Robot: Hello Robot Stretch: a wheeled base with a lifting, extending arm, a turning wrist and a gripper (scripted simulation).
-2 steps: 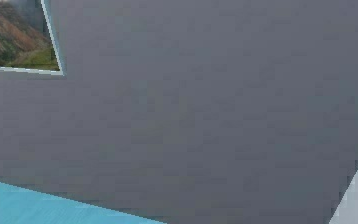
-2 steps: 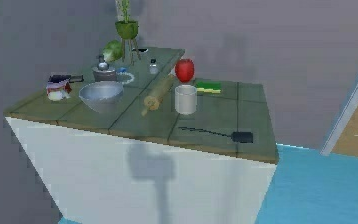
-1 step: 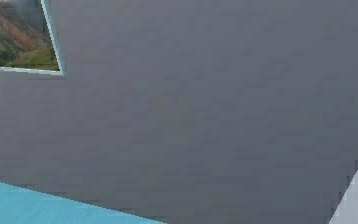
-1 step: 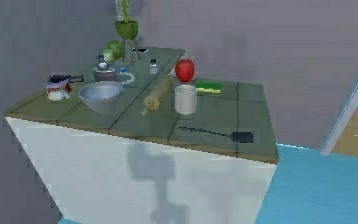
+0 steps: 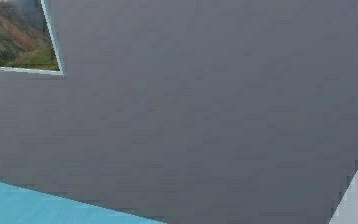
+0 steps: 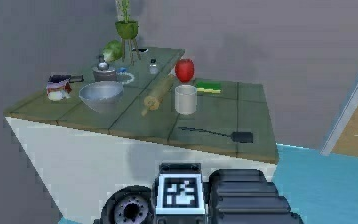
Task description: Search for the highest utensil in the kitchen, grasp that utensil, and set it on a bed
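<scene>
A red apple sits just behind a white cup near the middle of the desk. By my reading it reaches higher than the black spatula, which lies flat toward the near right edge. Taking the apple because it is higher would be the first mistake. Reaching past the spatula could tip the cup or knock it into the wooden roller just to its left and the metal bowl beyond.

The end effector shows as a dark body at the near edge. Its tip is unclear, so I cannot tell whether it grips anything.

Ahead is a grey wall with a framed picture, so driving on risks a bump.
</scene>
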